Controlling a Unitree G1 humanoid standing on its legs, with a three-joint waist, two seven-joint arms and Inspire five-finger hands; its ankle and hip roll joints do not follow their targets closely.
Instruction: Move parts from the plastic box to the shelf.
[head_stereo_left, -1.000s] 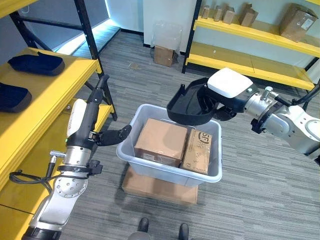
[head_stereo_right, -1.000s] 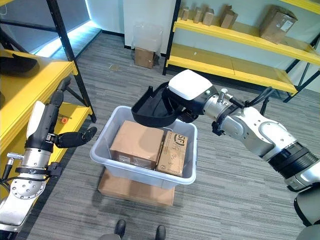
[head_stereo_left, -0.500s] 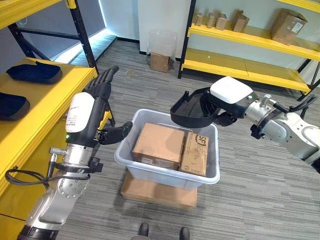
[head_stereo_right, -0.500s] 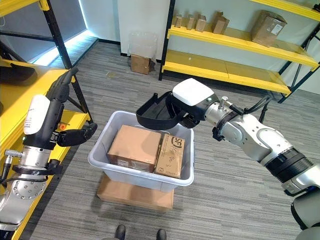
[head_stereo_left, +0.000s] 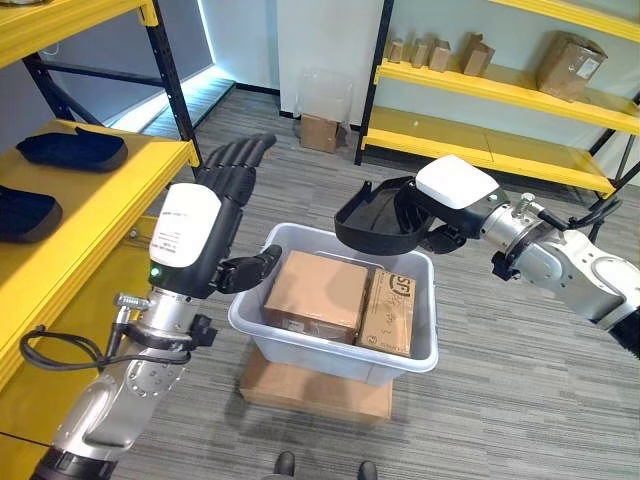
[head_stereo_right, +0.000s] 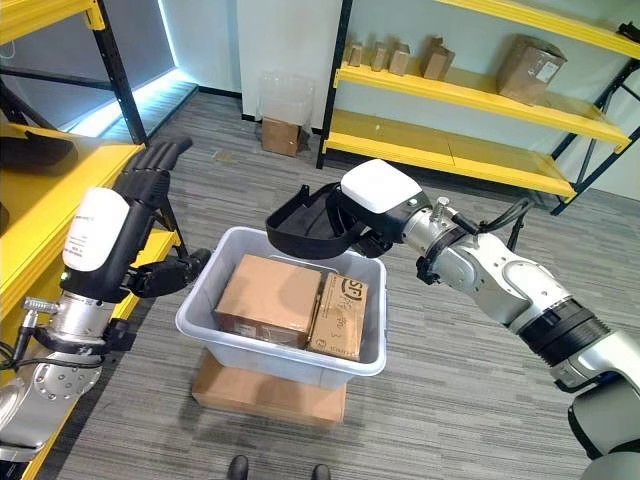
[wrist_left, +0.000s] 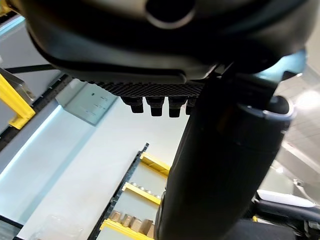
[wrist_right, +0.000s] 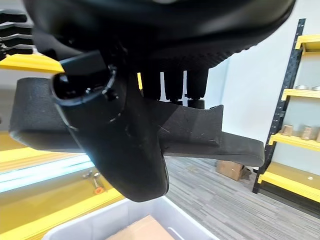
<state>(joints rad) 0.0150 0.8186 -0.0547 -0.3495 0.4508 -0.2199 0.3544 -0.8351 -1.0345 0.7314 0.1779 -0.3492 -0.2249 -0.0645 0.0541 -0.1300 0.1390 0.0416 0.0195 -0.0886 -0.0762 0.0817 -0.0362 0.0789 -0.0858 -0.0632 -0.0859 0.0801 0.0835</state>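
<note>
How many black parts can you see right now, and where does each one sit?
On the yellow shelf: 2, one black part further back and one nearer.
Held by the right hand above the plastic box: 1 black part.
Total: 3.

The left hand (wrist_left: 150, 45) spans the frame's upper part as a dark bulk, with a short row of fingertips (wrist_left: 152, 105) straight out beneath it — holding nothing. Its thumb (wrist_left: 220, 170) runs as a thick dark column toward five o'clock. Past them, at about seven o'clock, stands a pale wall and a yellow shelf rack (wrist_left: 135, 200) bearing small brown boxes (wrist_left: 127, 220).
</note>
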